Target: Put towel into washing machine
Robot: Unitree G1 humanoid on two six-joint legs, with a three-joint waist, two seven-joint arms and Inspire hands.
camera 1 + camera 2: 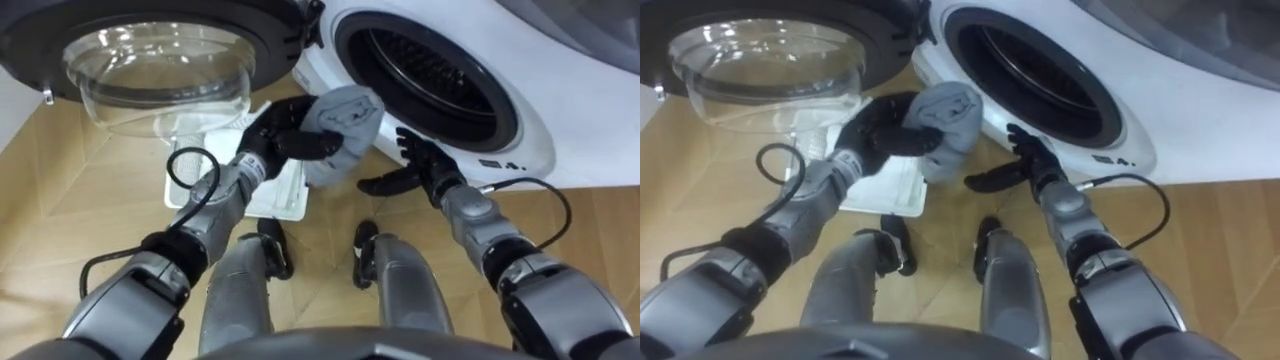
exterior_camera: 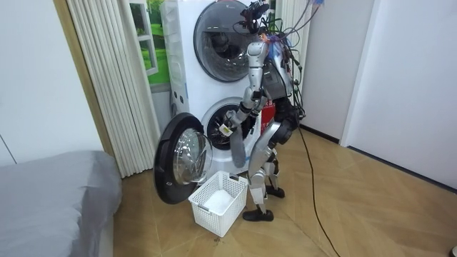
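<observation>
A grey towel (image 1: 340,130) hangs bunched from my left hand (image 1: 285,135), whose fingers are curled round it, just in front of the lower left rim of the washing machine's round opening (image 1: 430,75). In the right eye view the towel (image 1: 945,125) and left hand (image 1: 880,135) sit the same way, close to the drum opening (image 1: 1035,70). My right hand (image 1: 415,165) is held open below the opening's rim, right of the towel and apart from it. In the room view I stand bent towards the lower machine (image 2: 225,121), the towel (image 2: 236,146) dangling at the door.
The machine's glass door (image 1: 160,70) stands swung open on my left. A white laundry basket (image 1: 235,175) sits on the wooden floor under the door, beside my feet. In the room view a second machine (image 2: 218,36) is stacked above, and a grey bed (image 2: 50,193) fills the lower left.
</observation>
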